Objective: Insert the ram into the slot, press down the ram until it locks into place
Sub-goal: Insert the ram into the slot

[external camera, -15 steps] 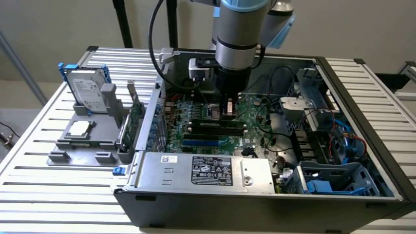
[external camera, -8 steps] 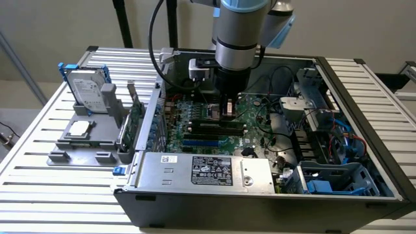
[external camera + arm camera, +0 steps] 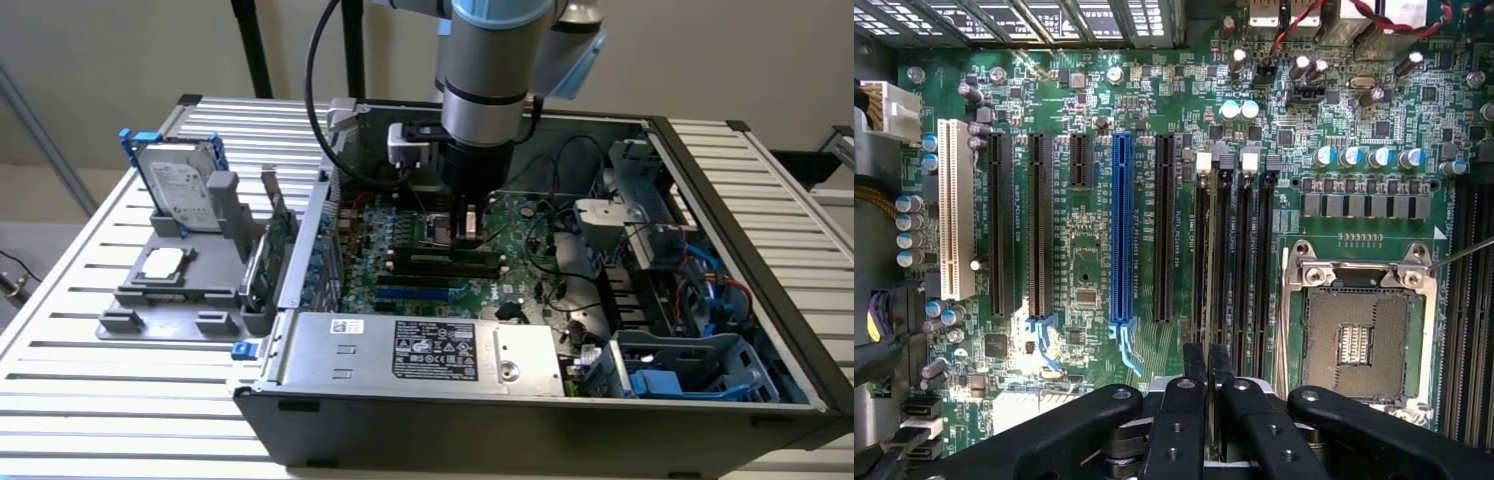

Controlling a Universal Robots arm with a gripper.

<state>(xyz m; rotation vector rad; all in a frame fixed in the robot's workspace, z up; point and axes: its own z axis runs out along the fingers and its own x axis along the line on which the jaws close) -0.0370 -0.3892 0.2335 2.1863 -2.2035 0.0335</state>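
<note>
A slatted metal desk (image 3: 80,330) carries an open computer case (image 3: 534,420); the arm's end effector (image 3: 467,238) hangs low over the motherboard (image 3: 387,230), mid-case. From the wrist, its fingers (image 3: 1184,400) are drawn close, pinching the ram (image 3: 1205,300) edge-on along the black slot (image 3: 1204,180), near the processor socket (image 3: 1354,340).

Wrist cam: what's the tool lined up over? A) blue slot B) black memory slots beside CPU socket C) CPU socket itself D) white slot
B: the tool sits in line with the black memory slots, which lie between the blue slot and the CPU socket.
</note>
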